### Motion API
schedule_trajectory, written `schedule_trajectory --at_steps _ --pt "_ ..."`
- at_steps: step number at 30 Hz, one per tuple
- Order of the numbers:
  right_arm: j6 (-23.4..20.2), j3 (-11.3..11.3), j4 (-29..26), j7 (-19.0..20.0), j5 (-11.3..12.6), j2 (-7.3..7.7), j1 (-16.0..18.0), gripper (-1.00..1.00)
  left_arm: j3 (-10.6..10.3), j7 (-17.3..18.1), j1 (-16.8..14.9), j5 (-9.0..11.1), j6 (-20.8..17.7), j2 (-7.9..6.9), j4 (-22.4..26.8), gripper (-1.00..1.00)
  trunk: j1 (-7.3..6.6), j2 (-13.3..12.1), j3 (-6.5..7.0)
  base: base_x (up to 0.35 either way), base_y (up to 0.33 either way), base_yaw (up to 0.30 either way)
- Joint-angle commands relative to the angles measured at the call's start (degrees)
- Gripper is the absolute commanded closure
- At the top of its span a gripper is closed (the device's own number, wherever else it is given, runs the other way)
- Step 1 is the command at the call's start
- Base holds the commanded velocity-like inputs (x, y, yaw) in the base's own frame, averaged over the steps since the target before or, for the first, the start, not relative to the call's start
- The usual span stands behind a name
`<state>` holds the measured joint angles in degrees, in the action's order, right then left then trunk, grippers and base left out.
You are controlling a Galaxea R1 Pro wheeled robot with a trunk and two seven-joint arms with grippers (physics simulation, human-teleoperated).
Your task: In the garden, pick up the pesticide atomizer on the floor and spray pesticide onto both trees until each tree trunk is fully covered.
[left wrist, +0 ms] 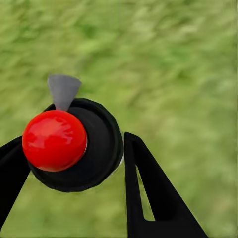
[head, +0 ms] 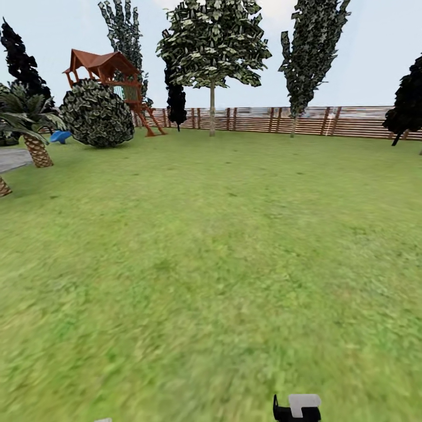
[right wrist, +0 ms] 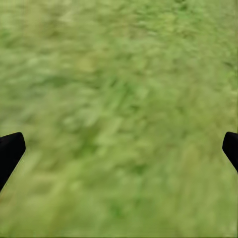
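Atomizer (left wrist: 74,146), one bottle with a red round top, sat clamped between the left gripper's (left wrist: 74,153) two black fingers (left wrist: 148,193) at lower left of the left wrist frame, over blurred grass (left wrist: 173,64). Right gripper (right wrist: 119,148) stood wide apart, holding nothing. Across the head frame's top: one slatted fence (head: 305,120), one leafy tree (head: 212,41) at centre, one red playhouse (head: 108,70), one round bush (head: 97,114), and one palm (head: 32,126) at left. No writing was legible.
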<state>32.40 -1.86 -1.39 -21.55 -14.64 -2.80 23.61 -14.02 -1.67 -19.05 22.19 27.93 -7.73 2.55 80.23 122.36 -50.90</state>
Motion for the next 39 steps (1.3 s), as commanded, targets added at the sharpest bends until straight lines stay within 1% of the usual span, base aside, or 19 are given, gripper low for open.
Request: schedule_trajectory --at_steps 1,39 --pt "0.03 -0.21 0.04 -0.43 -0.61 -0.02 0.05 -1.0 -0.48 -0.17 -0.01 0.31 0.12 -0.02 0.0 1.0 0.03 0.02 -0.05 0.338 0.0 0.0" --pt "0.03 -0.19 0.06 -0.43 -0.62 -0.02 0.04 -1.0 -0.48 -0.17 0.02 0.39 0.06 -0.15 0.0 1.0 0.03 0.02 -0.05 0.337 0.0 0.0"
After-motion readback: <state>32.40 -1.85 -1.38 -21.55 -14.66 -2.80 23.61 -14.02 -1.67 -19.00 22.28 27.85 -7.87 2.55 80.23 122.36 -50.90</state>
